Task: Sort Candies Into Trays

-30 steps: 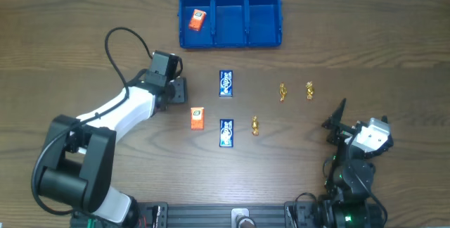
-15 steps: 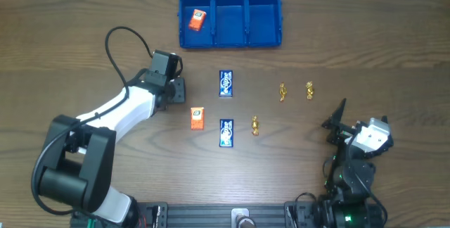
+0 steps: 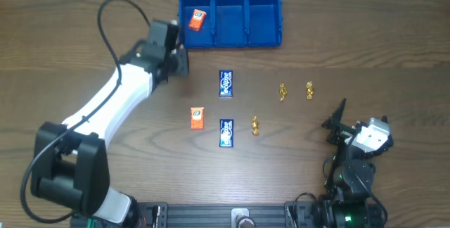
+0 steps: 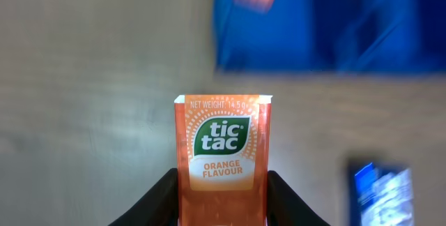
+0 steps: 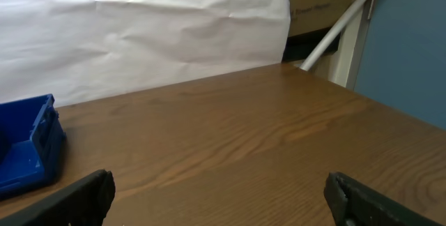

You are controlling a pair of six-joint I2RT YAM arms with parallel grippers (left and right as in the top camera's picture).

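My left gripper (image 3: 174, 53) is lifted beside the near left corner of the blue three-compartment tray (image 3: 230, 42). It is shut on an upright orange candy box (image 4: 221, 160), pinched between its black fingers (image 4: 162, 199). A second orange box (image 3: 197, 20) lies in the tray's left compartment, and a third (image 3: 197, 118) lies on the table. Two blue packets (image 3: 226, 84) (image 3: 226, 133) and three gold-wrapped candies (image 3: 282, 91) (image 3: 309, 89) (image 3: 255, 124) are spread across mid-table. My right gripper (image 3: 337, 119) stands open near its base at the right, holding nothing.
The tray's middle and right compartments hold nothing. The left arm's black cable (image 3: 116, 17) loops over the table at the left. In the right wrist view, the tray's end (image 5: 24, 149) sits at the left edge, with bare wooden table (image 5: 230, 142) to its right.
My left arm has swung away from the middle of the table up toward the tray's left corner, carrying the orange box. The right arm has stayed still.
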